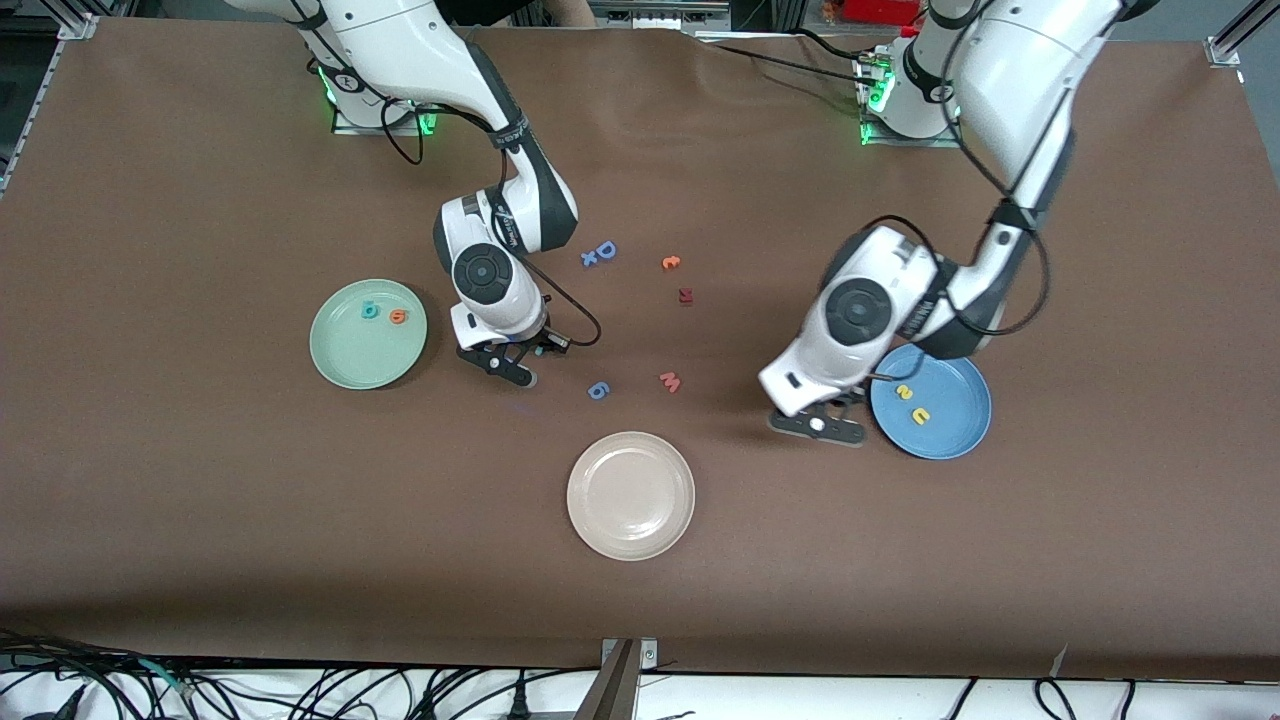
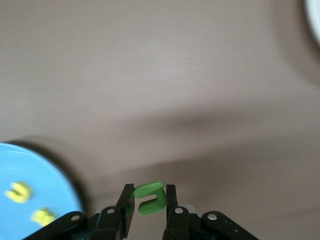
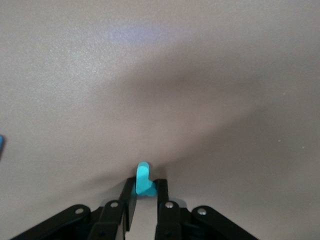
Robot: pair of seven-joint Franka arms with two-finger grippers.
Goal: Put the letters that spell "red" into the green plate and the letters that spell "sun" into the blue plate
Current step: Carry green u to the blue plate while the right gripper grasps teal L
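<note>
My left gripper (image 1: pixel 815 425) is shut on the green arch-shaped letter (image 2: pixel 150 197), raised over the table just beside the blue plate (image 1: pixel 955 395). Two yellow letters (image 1: pixel 904 392) (image 1: pixel 920 414) lie in that plate; the left wrist view shows the blue plate (image 2: pixel 35 170) with both yellow letters (image 2: pixel 19 191) in it. My right gripper (image 1: pixel 510 365) is down at the table beside the green plate (image 1: pixel 350 355), shut on the thin teal-blue r (image 3: pixel 144 181). The teal d (image 1: pixel 369 309) and orange e (image 1: pixel 399 317) lie in the green plate.
A beige plate (image 1: pixel 631 495) sits nearer the front camera, between the arms. Loose letters lie mid-table: a blue D (image 1: pixel 605 250), a small blue x (image 1: pixel 590 259), an orange piece (image 1: pixel 671 263), a dark red piece (image 1: pixel 686 295), a pink M (image 1: pixel 670 381), a blue 6 (image 1: pixel 598 390).
</note>
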